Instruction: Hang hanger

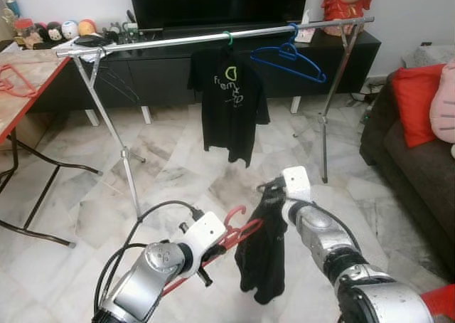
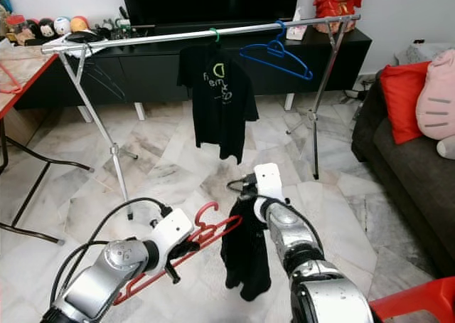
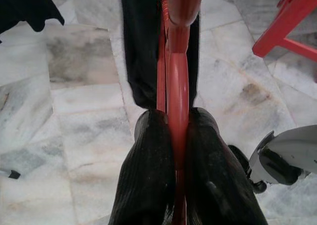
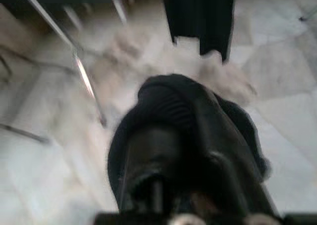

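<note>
red hanger (image 1: 238,230) pinched in left claw (image 3: 177,136); right claw (image 1: 274,188) grips black garment (image 1: 261,255).

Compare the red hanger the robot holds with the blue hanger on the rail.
The red hanger is clamped in the left tool, low over the floor and off the rail; the blue hanger already hooks on that rail. The red one touches a dark garment held by the right tool; the blue one hangs bare. Both look like plastic hangers.
</note>
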`<state>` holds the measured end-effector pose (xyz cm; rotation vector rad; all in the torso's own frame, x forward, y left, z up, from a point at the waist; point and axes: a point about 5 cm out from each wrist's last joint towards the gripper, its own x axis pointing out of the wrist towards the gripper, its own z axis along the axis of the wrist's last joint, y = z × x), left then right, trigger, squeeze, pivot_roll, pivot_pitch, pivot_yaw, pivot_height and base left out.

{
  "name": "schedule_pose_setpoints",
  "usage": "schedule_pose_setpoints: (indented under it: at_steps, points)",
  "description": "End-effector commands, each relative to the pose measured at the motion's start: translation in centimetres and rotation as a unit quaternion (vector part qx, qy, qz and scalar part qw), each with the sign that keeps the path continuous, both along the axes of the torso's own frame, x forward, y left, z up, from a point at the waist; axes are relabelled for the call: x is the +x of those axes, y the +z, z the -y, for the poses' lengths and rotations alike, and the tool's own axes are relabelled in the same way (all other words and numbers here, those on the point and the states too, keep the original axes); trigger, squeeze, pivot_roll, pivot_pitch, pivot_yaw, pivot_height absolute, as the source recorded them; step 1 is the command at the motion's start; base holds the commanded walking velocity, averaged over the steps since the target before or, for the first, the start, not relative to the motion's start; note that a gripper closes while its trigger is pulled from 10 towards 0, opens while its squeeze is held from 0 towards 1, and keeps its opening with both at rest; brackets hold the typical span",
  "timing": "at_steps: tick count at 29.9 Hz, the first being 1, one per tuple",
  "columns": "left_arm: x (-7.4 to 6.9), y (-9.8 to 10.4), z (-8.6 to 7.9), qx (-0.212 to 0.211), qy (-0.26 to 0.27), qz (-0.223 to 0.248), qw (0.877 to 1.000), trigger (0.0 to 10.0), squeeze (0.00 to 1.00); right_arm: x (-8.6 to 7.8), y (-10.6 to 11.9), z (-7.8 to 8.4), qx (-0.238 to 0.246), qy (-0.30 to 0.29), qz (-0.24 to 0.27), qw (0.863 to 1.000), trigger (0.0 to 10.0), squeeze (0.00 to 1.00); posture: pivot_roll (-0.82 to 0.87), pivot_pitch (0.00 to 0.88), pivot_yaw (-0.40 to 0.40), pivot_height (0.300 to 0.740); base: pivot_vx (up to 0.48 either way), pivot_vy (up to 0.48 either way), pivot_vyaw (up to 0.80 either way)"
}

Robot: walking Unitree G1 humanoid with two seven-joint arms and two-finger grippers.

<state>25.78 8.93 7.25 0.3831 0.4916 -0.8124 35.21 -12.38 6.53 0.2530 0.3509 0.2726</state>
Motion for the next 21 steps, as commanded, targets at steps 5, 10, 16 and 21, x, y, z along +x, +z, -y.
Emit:
schedule_pose_setpoints:
  at_steps: [5, 10, 16, 21]
  points:
    - [0.7, 0.5, 0.1, -0.022, 0.016, 0.017, 0.999, 10.0, 0.00, -0.2, 0.6, -0.8, 0.051, 0.013, 0.039, 0.998, 10.0, 0.00, 0.03, 0.000, -0.002, 0.740, 0.000, 0.000, 0.00]
    - [1.6, 1.1, -0.1, -0.032, 0.047, 0.040, 0.998, 10.0, 0.00, -0.4, 0.7, -0.7, 0.078, 0.003, 0.055, 0.995, 10.0, 0.00, 0.03, 0.000, -0.002, 0.740, 0.000, 0.000, 0.00]
    - [3.0, 2.3, -0.7, -0.057, 0.100, 0.074, 0.991, 10.0, 0.00, -0.8, 0.2, 0.1, 0.083, -0.036, 0.056, 0.994, 10.0, 0.00, 0.03, 0.000, -0.003, 0.740, 0.000, 0.000, 0.00]
    - [2.7, 2.3, -0.5, -0.078, 0.092, 0.057, 0.991, 10.0, 0.00, -1.0, 0.2, -0.2, 0.143, -0.035, 0.051, 0.988, 10.0, 0.00, 0.02, 0.000, -0.001, 0.740, 0.000, 0.000, 0.00]
